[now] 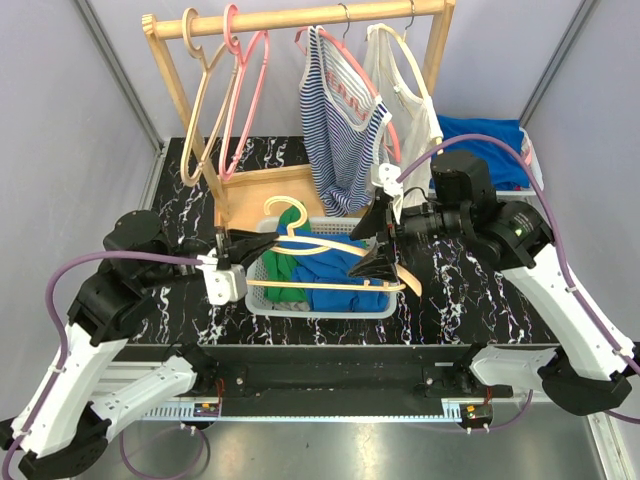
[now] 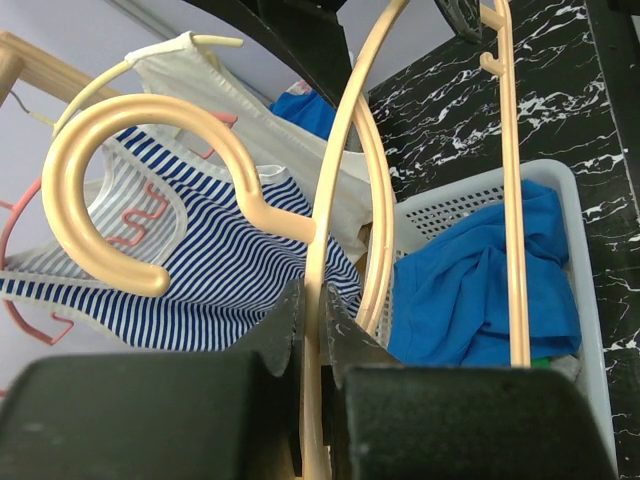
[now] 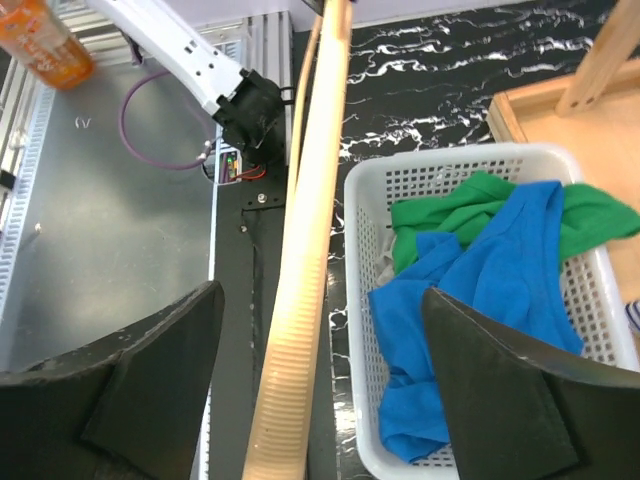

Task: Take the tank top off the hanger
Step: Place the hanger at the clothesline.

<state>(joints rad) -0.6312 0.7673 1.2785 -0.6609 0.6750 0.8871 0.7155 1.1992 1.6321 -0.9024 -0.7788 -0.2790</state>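
A bare cream hanger (image 1: 322,246) hangs tilted over the white basket (image 1: 320,312), with my left gripper (image 1: 262,243) shut on its thin arm just below the hook. In the left wrist view both jaws press flat on that arm (image 2: 330,180), at the left gripper (image 2: 313,300). My right gripper (image 1: 378,248) stands open at the hanger's right end; the ribbed arm (image 3: 305,250) runs between the wide jaws of the right gripper (image 3: 322,295) without touching them. A crumpled blue tank top (image 1: 340,270) lies in the basket, off the hanger.
A green garment (image 3: 450,210) lies beside the blue one. The wooden rack (image 1: 300,20) behind holds a striped tank top (image 1: 340,120), a white one (image 1: 405,90) and empty hangers (image 1: 225,90). Blue cloth (image 1: 490,150) sits back right.
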